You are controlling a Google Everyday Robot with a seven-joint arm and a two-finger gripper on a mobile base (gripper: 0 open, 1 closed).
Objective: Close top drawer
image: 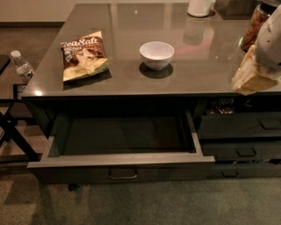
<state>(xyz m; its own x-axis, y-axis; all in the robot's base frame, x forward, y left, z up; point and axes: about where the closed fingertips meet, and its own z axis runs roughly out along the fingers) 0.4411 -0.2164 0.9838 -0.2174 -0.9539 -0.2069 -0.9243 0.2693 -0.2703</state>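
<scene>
The top drawer point(120, 159) is wide and dark grey and stands pulled far out from under the grey countertop point(175, 52). Its front panel carries a small metal bar handle point(123, 176) at its centre. The inside shows grey walls and a bare floor. My gripper point(251, 74) is a cream-coloured shape at the right edge, above the counter's front right corner. It is well to the right of the drawer and higher than it, touching nothing that I can see.
A white bowl point(156, 54) and a chip bag point(83, 54) lie on the counter. A jar point(256, 25) and a white container point(200, 7) stand at the back right. Narrower drawers point(239, 127) stack at the right, the upper one ajar. A water bottle point(22, 67) stands on a folding stand at the left.
</scene>
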